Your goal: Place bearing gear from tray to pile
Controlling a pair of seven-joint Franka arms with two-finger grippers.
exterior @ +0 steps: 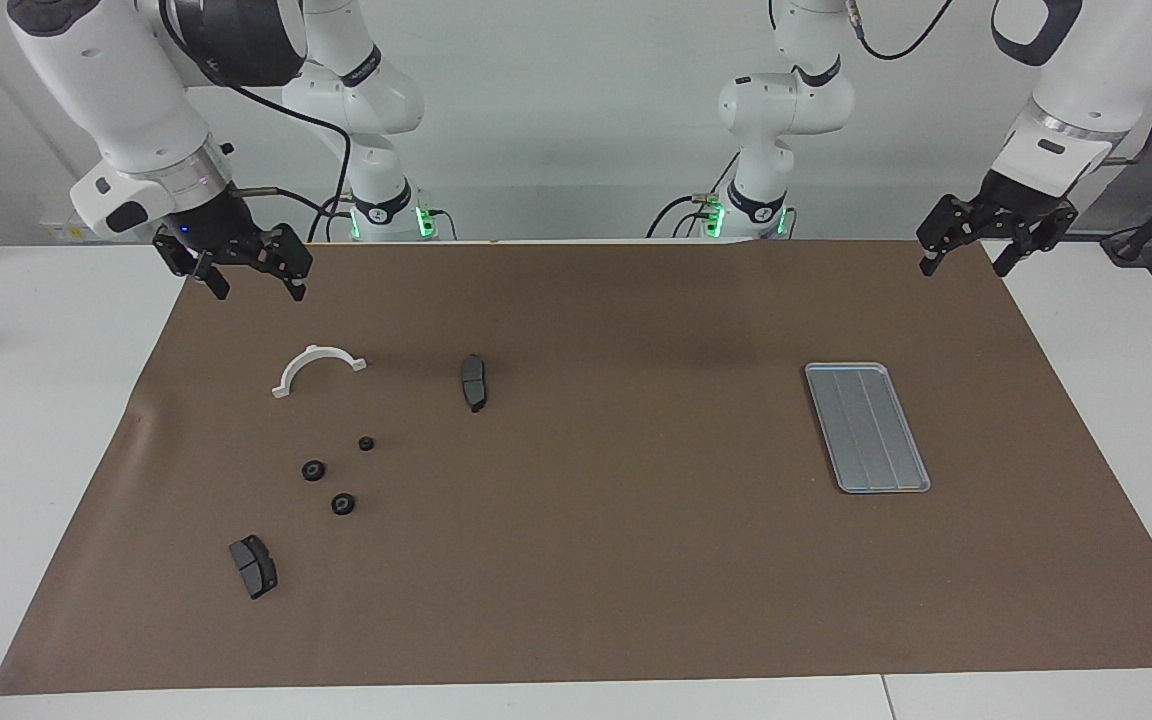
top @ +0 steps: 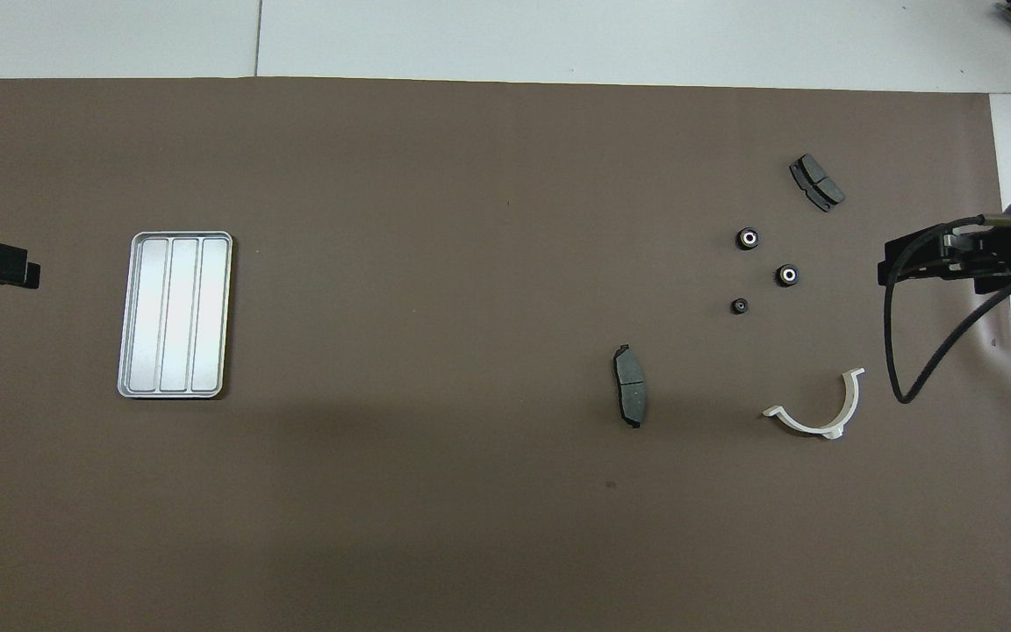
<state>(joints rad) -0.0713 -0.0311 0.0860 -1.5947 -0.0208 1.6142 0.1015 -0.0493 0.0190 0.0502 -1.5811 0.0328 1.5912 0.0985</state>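
With the tray [exterior: 867, 427] bare and all three gears in the pile [exterior: 338, 472], both the left hand [exterior: 997, 247] and right hand [exterior: 249, 271] hang wide and empty (apparently finished).

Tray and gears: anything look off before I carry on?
Nothing is spilled or damaged. The tray holds no gear; all three gears already lie loose on the mat toward the right arm's end. Both brake pads lie flat.

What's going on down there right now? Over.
Left gripper and right gripper open, raised, holding nothing. Ridged silver-grey metal tray bare; three small black round gears grouped on mat. Nothing blocking.
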